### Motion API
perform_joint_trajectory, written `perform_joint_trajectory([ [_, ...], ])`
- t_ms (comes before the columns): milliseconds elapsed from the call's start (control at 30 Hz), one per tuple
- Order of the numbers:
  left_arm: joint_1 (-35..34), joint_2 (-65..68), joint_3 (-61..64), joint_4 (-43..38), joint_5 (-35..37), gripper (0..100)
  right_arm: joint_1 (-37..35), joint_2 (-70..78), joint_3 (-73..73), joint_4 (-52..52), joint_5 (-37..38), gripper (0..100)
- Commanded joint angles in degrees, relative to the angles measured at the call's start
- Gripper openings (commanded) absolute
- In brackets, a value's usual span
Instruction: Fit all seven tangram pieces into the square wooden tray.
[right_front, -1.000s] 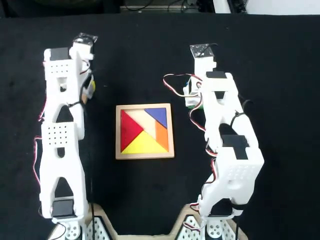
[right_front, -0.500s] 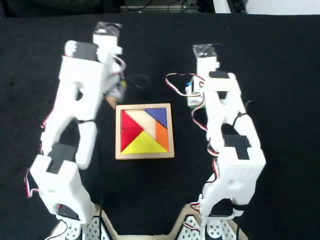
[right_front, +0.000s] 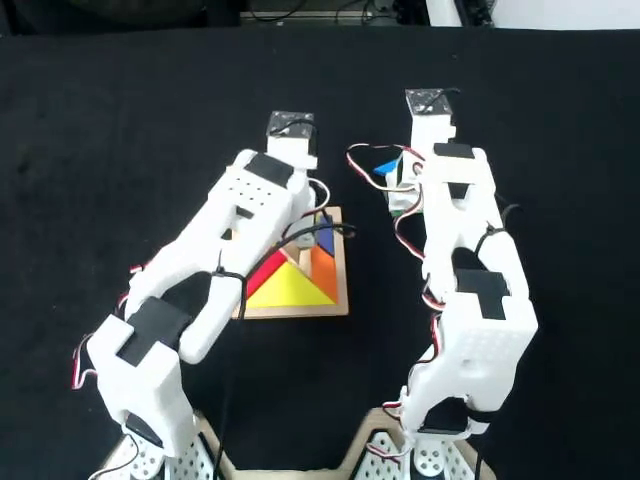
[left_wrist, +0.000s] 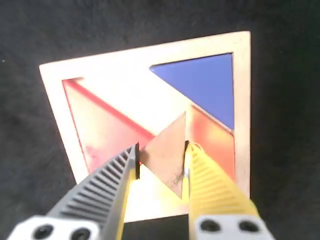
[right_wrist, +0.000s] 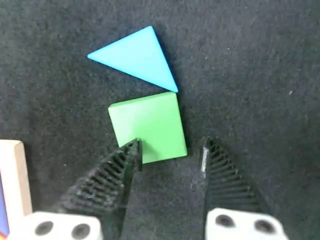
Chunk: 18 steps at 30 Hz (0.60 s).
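Left arm (right_front: 225, 235) has swung in from the bench's (right_front: 90, 120) left side, out over the wooden tray (right_front: 341, 290).
Stretched diagonally, its left gripper (left_wrist: 161, 159) pinches a tan triangle (left_wrist: 167, 152) above the tray; the right gripper (right_wrist: 170, 149) hangs spread over the green square (right_wrist: 149, 124), beside the light-blue triangle (right_wrist: 136, 56).

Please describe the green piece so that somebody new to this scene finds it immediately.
Find the square wooden tray on the table. Beyond its far right corner, under the right end effector, lie two loose pieces. It is the green square, not the light blue triangle.
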Motion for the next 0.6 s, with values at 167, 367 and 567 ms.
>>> perform_joint_trajectory([
  [167,1.5,-3.2,4.4,-6.7,2.8,8,0.6,-1.0,-1.5,-0.9,0.1,18.8],
  [367,1.5,-3.2,4.5,-7.0,5.4,8,0.6,-1.0,-1.5,-0.9,0.1,18.8],
  [567,2.2,-3.2,5.1,-6.5,5.2,15,0.5,-1.0,-1.5,-0.9,0.1,18.8],
])
